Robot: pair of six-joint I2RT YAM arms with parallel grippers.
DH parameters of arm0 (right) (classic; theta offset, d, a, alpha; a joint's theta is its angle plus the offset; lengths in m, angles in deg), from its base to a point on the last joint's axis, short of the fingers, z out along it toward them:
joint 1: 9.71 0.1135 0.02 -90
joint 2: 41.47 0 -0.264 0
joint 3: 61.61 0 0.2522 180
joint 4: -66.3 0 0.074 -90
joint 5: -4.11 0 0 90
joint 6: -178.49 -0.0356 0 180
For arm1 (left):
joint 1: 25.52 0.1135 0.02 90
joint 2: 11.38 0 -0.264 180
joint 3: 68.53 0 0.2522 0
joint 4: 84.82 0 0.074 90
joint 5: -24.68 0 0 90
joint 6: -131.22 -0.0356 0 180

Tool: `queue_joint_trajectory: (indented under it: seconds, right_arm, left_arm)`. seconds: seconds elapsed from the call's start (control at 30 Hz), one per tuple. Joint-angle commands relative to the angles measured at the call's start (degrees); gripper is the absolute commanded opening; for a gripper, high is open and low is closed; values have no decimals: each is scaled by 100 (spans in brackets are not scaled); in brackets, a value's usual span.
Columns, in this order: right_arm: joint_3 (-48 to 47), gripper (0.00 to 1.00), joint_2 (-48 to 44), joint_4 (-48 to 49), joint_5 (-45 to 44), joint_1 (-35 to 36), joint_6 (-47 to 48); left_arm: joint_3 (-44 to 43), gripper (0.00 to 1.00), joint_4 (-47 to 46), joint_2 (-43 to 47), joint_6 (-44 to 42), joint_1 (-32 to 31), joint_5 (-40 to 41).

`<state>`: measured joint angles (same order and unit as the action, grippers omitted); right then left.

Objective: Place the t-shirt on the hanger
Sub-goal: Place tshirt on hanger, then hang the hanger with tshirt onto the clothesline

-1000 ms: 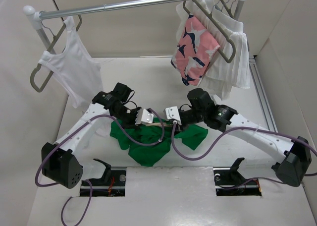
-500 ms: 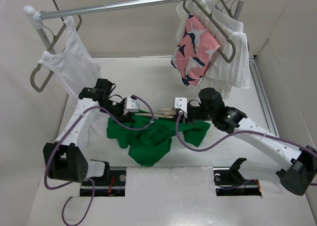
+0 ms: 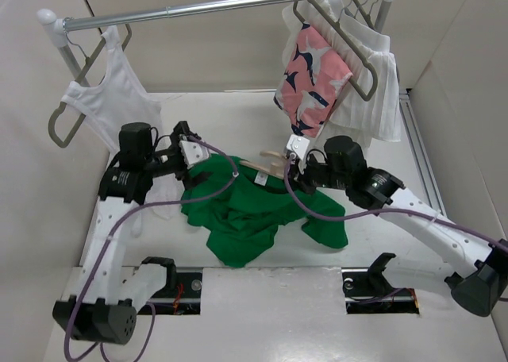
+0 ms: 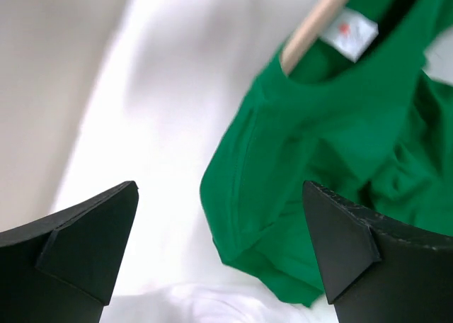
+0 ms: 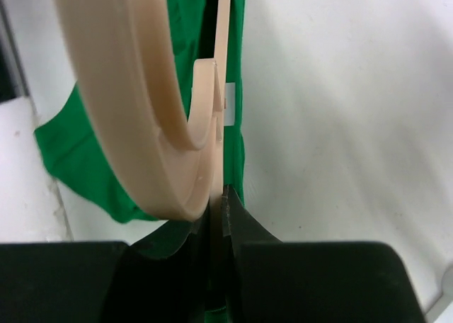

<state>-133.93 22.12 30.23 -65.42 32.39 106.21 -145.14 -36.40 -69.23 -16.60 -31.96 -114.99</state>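
Green t-shirt (image 3: 246, 219) drapes from the hanger (image 5: 120, 89) pinched by right fingers (image 5: 237, 224); left fingers (image 4: 85, 245) spread near its edge.

walls (image 3: 198, 52): plain beige | table (image 3: 230, 116): white | rail (image 3: 222, 3): silver metal, across back | light: even

No text, brand or number can be read anywhere. A small white neck label (image 4: 349, 34) is seen inside the collar of the green t-shirt (image 4: 325, 153) in the left wrist view. A faint reddish mark is carried on it, but it is too blurred for any letter to be made out.
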Motion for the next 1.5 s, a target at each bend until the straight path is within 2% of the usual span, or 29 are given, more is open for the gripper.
queue_joint_trajectory:
  seconds: [0.0, 0.13, 0.23, 0.3, 0.37, 0.4, 0.47, 0.5, 0.6, 0.73, 1.0, 1.2, 1.47]
  right_arm:
    - [-295, 0, 39, 815, -804, 183, -594]
    - [-524, 0, 241, 1384, -1588, 438, -1059]
    - [-1172, 0, 583, 1439, -2211, 553, -1200]
    - [-2041, 0, 1004, 1221, -2311, 641, -947]
    - [-2788, 0, 1312, 548, -2450, 641, -683]
    - [-3575, 0, 1609, 265, -2503, 641, -421]
    - [-4352, 0, 1884, -524, -2565, 641, -173]
    - [-5052, 0, 2137, -755, -2565, 528, -85]
    - [-5901, 0, 2473, -1423, -2478, 124, 91]
    - [-6876, 0, 2886, -1715, -2065, -456, 92]
    - [-7494, 0, 3150, -1470, -2310, -976, 31]
    - [-6634, 0, 2572, -548, -2732, -1091, -31]
    - [-6193, 0, 2192, 279, -2899, -1143, -137]
  left_arm:
    - [246, 100, -1303, 607, 1404, -103, 343]
    - [300, 100, -1601, 1143, 2203, -103, 458]
    - [300, 100, -2128, 1459, 3248, -103, 336]
    - [422, 100, -2305, 1565, 3593, -103, 266]
    - [423, 100, -2069, 1566, 3419, -103, 203]
    - [423, 100, -1929, 1566, 3305, -103, 203]
    - [423, 100, -1620, 1566, 3164, -103, 667]
    - [475, 100, -1620, 1566, 3163, -103, 817]
    - [694, 100, -1549, 1627, 3163, -103, 1064]
    - [931, 100, -1602, 1794, 3216, -103, 942]
    - [1152, 100, -1664, 1908, 3216, -103, 994]
    - [1327, 100, -1664, 2040, 3216, -103, 1047]
    - [1460, 100, -1778, 2155, 3216, -103, 1047]
